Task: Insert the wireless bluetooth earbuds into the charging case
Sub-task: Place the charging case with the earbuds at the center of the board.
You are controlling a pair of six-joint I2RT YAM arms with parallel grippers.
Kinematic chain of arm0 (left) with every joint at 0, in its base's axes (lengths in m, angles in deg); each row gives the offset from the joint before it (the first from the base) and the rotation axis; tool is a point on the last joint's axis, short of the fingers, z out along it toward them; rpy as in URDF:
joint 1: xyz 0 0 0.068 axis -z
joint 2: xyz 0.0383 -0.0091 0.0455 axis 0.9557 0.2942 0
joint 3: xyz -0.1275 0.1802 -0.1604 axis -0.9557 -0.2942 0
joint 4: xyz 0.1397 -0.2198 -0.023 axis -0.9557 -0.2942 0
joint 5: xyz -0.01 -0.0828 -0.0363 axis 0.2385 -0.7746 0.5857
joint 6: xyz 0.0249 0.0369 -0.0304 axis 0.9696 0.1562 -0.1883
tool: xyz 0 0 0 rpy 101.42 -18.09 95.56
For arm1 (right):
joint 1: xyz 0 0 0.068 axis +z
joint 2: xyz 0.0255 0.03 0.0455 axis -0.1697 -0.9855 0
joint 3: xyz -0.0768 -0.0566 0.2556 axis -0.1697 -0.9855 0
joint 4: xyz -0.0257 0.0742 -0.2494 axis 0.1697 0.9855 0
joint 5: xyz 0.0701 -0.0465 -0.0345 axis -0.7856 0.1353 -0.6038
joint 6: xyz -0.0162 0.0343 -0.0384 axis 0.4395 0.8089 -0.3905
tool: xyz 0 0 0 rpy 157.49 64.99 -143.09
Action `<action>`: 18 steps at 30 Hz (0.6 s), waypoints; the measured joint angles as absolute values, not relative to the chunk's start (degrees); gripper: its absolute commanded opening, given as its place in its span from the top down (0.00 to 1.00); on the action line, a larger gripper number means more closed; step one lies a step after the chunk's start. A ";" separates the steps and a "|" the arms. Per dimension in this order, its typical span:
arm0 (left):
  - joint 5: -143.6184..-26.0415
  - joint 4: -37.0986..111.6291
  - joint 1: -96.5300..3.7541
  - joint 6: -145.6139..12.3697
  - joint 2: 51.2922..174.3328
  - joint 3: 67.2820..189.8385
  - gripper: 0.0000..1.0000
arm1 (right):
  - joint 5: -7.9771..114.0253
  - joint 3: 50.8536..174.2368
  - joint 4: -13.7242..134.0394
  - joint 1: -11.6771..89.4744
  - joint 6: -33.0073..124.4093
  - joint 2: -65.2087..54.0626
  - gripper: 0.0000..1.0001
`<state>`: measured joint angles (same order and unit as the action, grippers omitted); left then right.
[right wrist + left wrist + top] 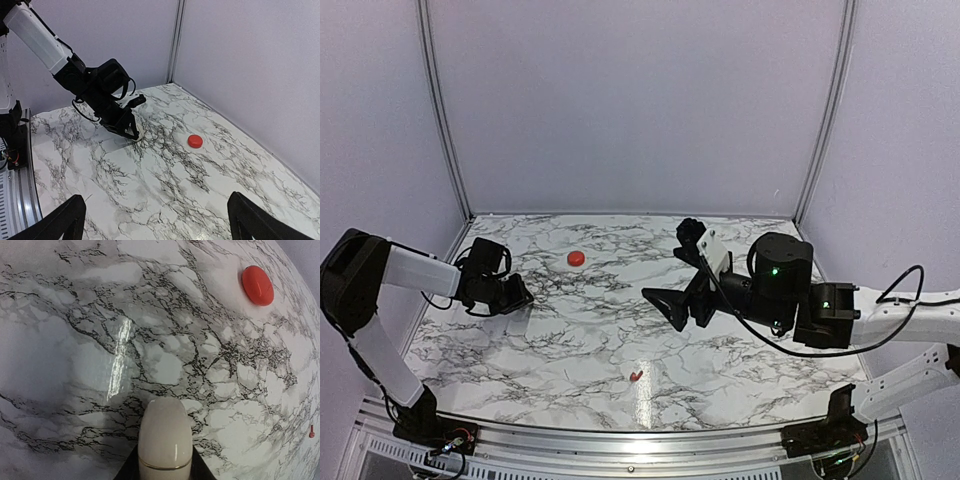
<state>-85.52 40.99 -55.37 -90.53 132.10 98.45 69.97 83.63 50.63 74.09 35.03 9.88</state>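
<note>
Right gripper [156, 210], jaws wide apart for a likely pick, hovers between one earbud [636, 376] near the front edge and the lid-down charging case [577, 258] farther back. Left gripper [133, 132]: closure cannot be told.

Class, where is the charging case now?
In the top view, the charging case sits left of centre toward the back of the table, right of the left gripper.
</note>
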 measured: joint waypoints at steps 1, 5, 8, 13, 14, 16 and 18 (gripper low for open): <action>-85.45 40.90 -55.46 -90.42 132.10 98.45 0.63 | 69.97 83.63 50.63 74.09 35.01 9.88 0.01; -84.08 39.89 -55.72 -89.81 131.86 98.67 0.54 | 69.97 83.63 50.63 74.09 34.79 9.88 0.02; -82.44 38.06 -56.05 -89.15 130.88 98.67 0.44 | 69.94 83.63 50.66 74.09 34.55 9.88 0.01; -78.26 33.58 -56.96 -86.55 126.90 99.09 0.27 | 69.57 83.65 50.70 74.00 34.35 9.84 0.02; -77.56 32.79 -57.07 -85.85 126.03 99.55 0.27 | 69.29 83.65 50.74 73.78 34.35 9.84 0.01; -76.80 31.96 -57.21 -84.23 124.45 100.73 0.25 | 68.30 83.67 50.87 72.73 34.48 9.84 0.01; -76.65 31.83 -57.21 -82.40 123.27 102.15 0.24 | 66.97 83.67 51.09 71.11 34.88 9.84 0.02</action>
